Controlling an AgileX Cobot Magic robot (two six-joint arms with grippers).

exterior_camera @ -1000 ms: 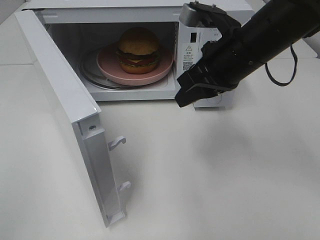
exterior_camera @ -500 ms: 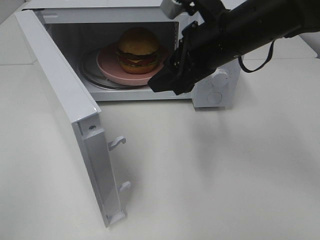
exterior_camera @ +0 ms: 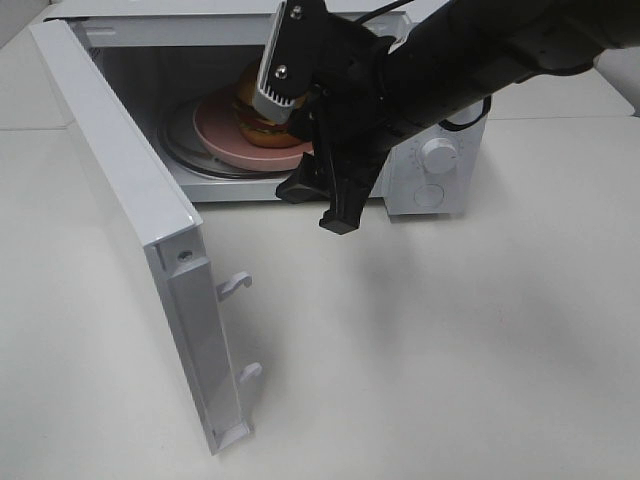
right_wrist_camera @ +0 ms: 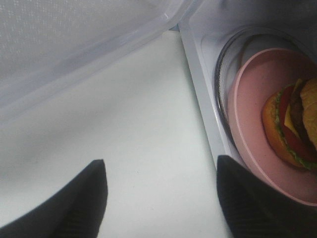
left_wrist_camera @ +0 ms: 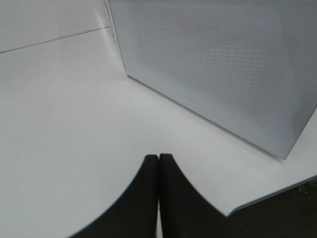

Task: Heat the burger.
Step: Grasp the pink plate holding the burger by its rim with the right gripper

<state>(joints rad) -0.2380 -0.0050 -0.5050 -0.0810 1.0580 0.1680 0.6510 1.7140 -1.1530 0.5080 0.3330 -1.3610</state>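
High view downward, wrists close (microwave (exterior_camera: 440, 190) shared)

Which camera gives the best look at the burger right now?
The right wrist view: the burger sits on the pink plate with its layers showing, though cropped by the frame edge. The exterior high view shows only a sliver behind the arm. The left wrist view shows none.

Right tool (exterior_camera: 315, 205) spread wide, swung off white microwave (exterior_camera: 440, 185) dial panel; golden-bun layered burger (exterior_camera: 262, 130) now part-hidden behind it.

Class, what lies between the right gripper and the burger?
Between the right gripper and the burger, the right wrist view shows bare table, the microwave's sill and the pink plate's rim.
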